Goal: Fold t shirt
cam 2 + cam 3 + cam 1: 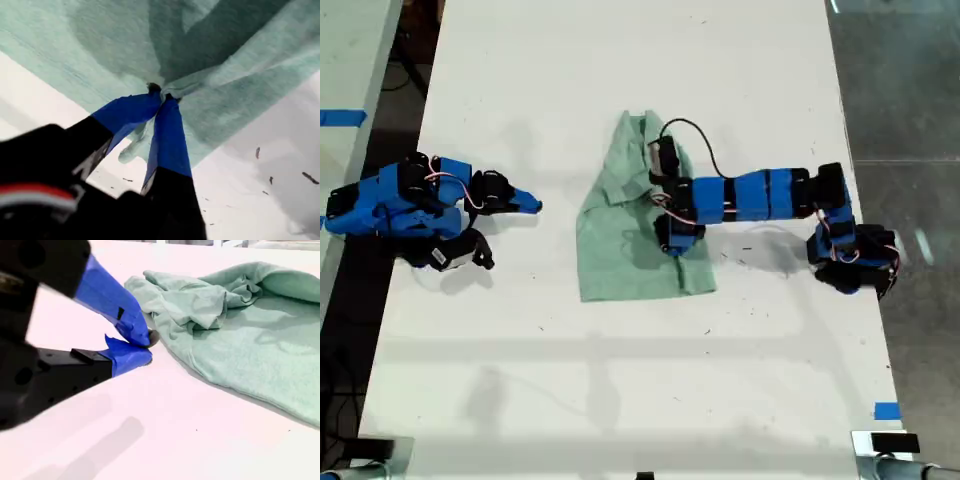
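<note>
While the t shirt (pixel 630 225) lies half-folded mid-surface (pixel 620 390), my first pincer (pixel 162 96) pinches its fabric.
My second pincer (pixel 146 346) rests nearly closed, empty, toward the exterior view's left.

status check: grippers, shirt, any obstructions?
My first gripper shut on the t shirt. My second gripper shut, empty, beside it on the table. Nothing in the way.

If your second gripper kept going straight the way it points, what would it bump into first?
Probably the pale mint-green fabric t shirt. My second gripper points across bare white table toward its crumpled near edge, though the depth is hard to judge.
</note>
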Controlling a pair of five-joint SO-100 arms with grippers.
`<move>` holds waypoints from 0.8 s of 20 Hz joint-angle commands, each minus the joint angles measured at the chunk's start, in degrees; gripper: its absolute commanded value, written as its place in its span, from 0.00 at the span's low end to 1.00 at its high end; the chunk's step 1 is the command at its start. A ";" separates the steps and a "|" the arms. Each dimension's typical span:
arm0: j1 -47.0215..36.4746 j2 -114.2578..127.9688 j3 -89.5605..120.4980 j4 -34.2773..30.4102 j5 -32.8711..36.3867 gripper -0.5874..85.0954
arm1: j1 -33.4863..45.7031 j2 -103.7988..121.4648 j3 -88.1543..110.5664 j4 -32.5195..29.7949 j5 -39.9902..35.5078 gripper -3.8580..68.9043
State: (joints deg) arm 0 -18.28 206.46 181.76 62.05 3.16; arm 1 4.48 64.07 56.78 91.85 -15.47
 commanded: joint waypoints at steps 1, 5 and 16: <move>0.09 0.18 0.26 -1.05 0.18 0.01 | -0.70 -1.49 -4.04 -3.52 -1.14 0.04; 0.18 0.18 0.26 -1.05 0.18 0.01 | -2.11 1.32 -4.83 -1.41 -0.44 0.42; 0.26 0.18 0.26 -1.05 0.18 0.01 | 1.85 43.33 20.13 7.03 1.85 0.28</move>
State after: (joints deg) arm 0 -18.28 206.46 181.76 62.05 3.16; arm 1 5.27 96.50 71.46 98.96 -15.21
